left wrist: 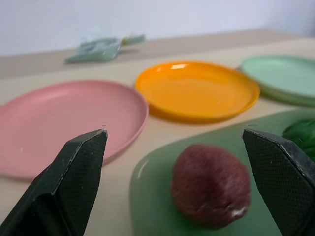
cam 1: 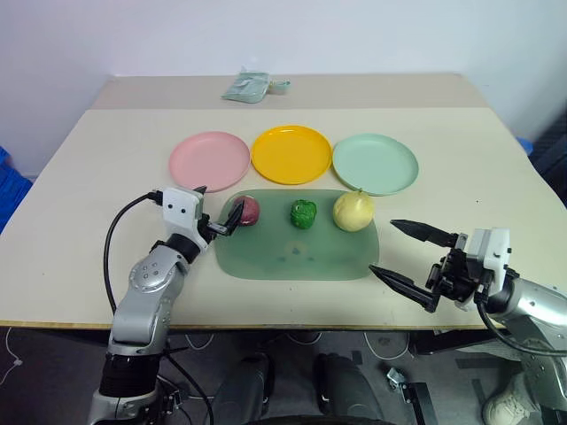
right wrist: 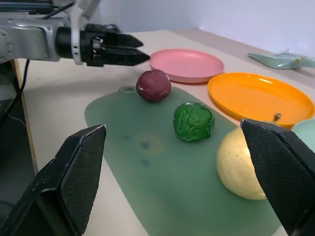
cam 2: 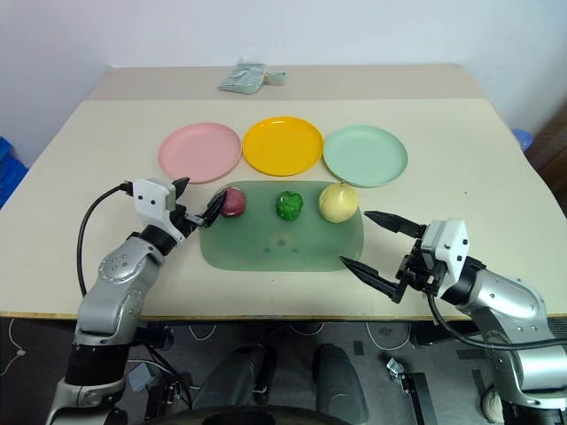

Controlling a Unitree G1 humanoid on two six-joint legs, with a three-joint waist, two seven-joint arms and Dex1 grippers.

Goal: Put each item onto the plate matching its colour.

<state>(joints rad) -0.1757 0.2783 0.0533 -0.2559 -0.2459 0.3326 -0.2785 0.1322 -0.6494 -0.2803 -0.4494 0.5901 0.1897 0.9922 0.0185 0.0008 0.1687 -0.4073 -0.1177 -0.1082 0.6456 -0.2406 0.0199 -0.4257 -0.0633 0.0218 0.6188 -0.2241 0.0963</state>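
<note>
On the green cutting mat [cam 1: 297,255] three items lie in a row: a maroon ball [cam 1: 252,211] at the left, a lumpy green pepper [cam 1: 303,213] in the middle and a pale yellow pear [cam 1: 353,211] at the right. Behind the mat stand the pink plate [cam 1: 209,160], the yellow plate [cam 1: 291,153] and the mint green plate [cam 1: 375,164], all bare. My left gripper [cam 1: 220,202] is open at the mat's left edge, pointing at the ball [left wrist: 210,184], which lies just ahead between its fingers. My right gripper [cam 1: 383,245] is open and holds nothing, at the mat's right front corner.
A small grey-green packet [cam 1: 245,87] lies at the far side of the table, behind the plates. Bare tabletop stretches to the left and right of the plates. The table's front edge runs just below my right gripper.
</note>
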